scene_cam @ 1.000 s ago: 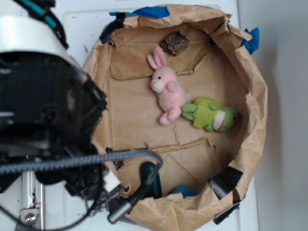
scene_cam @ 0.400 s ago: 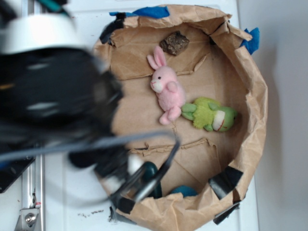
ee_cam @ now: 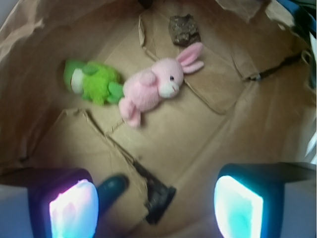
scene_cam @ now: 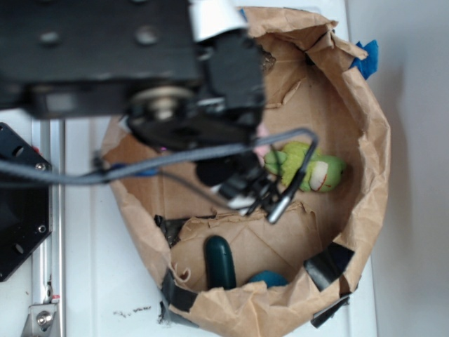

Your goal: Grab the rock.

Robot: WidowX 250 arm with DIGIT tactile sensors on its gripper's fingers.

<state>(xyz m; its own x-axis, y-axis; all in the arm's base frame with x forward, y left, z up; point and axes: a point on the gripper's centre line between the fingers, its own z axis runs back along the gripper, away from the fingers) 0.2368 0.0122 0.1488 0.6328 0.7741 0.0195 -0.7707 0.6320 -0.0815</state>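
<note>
Brown paper basin (ee_cam: 233, 44): hand (ee_cam: 156, 206) released, well apart from rock (ee_cam: 184, 29); pink bunny (ee_cam: 153, 88) lies between.

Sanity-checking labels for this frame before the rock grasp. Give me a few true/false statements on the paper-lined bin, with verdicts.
1. The gripper is shut on the rough dark brown-grey rock. False: its fingers stand wide apart with nothing between them, and the rock lies far off, at the top of the wrist view.
2. The pink plush bunny lies between the rock and the green plush toy. True.
3. The bunny's ears point toward the rock. True.
4. The rock rests on top of the green plush toy. False: it lies on the brown paper lining, apart from it.
5. The smooth dark green oblong object lies near the bin's edge. True.
</note>
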